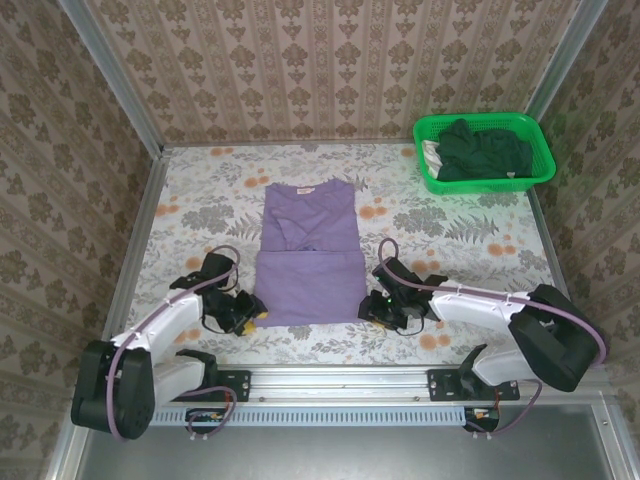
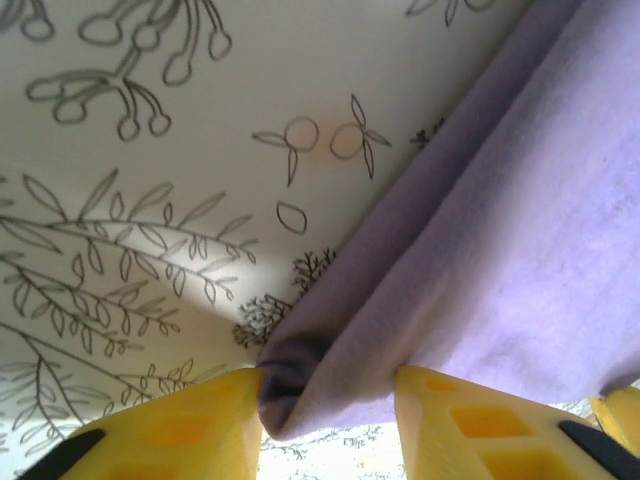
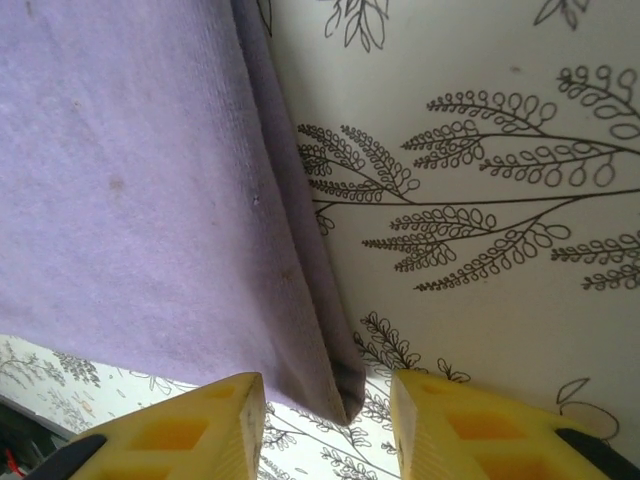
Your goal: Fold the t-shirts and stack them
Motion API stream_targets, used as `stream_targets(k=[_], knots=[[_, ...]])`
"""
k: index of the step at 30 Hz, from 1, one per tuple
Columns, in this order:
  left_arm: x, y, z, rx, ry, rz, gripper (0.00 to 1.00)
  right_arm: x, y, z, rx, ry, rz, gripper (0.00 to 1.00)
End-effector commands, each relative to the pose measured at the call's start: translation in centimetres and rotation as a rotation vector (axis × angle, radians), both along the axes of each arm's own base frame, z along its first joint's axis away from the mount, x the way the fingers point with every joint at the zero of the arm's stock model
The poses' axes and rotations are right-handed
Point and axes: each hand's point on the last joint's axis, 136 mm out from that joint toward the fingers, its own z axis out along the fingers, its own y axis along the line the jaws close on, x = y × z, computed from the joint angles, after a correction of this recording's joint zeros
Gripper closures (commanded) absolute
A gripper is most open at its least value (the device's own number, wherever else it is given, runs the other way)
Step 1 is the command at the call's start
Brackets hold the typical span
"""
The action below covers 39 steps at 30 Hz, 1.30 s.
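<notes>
A lavender-purple t-shirt [image 1: 310,250] lies flat mid-table, its lower part folded up over the chest. My left gripper [image 1: 256,315] is at the shirt's near left corner. In the left wrist view the bunched corner of the purple cloth [image 2: 480,250] fills the gap of the left gripper [image 2: 328,400] and touches both yellow fingers. My right gripper [image 1: 372,308] is at the near right corner. There the folded corner of the shirt [image 3: 130,200] hangs between the fingers of the right gripper [image 3: 328,405], with space on both sides. Dark green t-shirts [image 1: 485,150] lie heaped in the basket.
The bright green plastic basket [image 1: 484,118] stands at the back right corner. The table [image 1: 470,240] wears a floral cloth. Patterned walls close it in at the back and on both sides. A metal rail [image 1: 340,380] runs along the near edge.
</notes>
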Motion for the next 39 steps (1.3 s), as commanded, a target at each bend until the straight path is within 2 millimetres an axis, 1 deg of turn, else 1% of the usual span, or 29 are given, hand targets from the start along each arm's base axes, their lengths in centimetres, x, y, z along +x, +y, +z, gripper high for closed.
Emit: stream_targets(k=[1, 4, 8, 11, 15, 18, 22, 25, 27, 30, 34, 36, 38, 39], knots=[[0.0, 0.4, -1.0, 0.034, 0.011, 0.014, 0.66, 0.9, 0.4, 0.4, -0.010, -0.021, -0.019, 0.66], [-0.1, 0.5, -1.4, 0.052, 0.015, 0.009, 0.73, 1.1, 0.1, 0.3, -0.033, -0.024, -0.025, 0.74], [-0.2, 0.9, -1.9, 0.085, 0.016, -0.005, 0.85, 1.2, -0.3, 0.1, -0.055, -0.038, -0.021, 0.89], [-0.1, 1.6, -1.9, 0.140, 0.009, -0.030, 1.00, 1.0, -0.9, -0.1, -0.091, -0.033, -0.011, 1.00], [-0.3, 2.6, -1.7, 0.223, -0.002, -0.081, 1.00, 0.0, -2.1, -0.9, -0.147, -0.004, 0.016, 1.00], [-1.1, 3.6, -1.9, 0.288, 0.016, -0.110, 1.00, -0.7, -3.3, -1.5, -0.180, 0.008, 0.015, 1.00], [-2.2, 4.1, -2.3, 0.301, 0.034, -0.115, 1.00, -1.7, -4.2, -2.2, -0.189, 0.031, 0.006, 1.00], [-2.5, 4.1, -2.2, 0.311, 0.026, -0.126, 1.00, -2.5, -4.6, -2.5, -0.195, 0.055, 0.008, 1.00], [-2.6, 4.0, -1.9, 0.316, 0.025, -0.133, 1.00, -2.7, -5.2, -2.3, -0.213, 0.054, 0.008, 1.00], [-2.7, 3.5, -1.8, 0.292, 0.026, -0.145, 1.00, -2.7, -5.3, -1.7, -0.204, 0.036, -0.001, 1.00], [-2.9, 1.2, -0.6, 0.184, 0.023, -0.211, 1.00, -3.2, -4.3, -0.9, -0.136, 0.046, -0.001, 1.00], [-2.9, -0.2, 0.6, 0.116, 0.005, -0.261, 1.00, -3.5, -4.3, -0.5, -0.128, 0.047, -0.002, 1.00], [-3.1, -1.9, 2.3, 0.025, -0.015, -0.332, 1.00, -3.9, -4.6, 0.0, -0.121, 0.035, -0.004, 1.00], [-3.4, -2.0, 3.1, 0.021, -0.007, -0.354, 1.00, -3.8, -4.7, 0.4, -0.110, 0.015, -0.002, 1.00]])
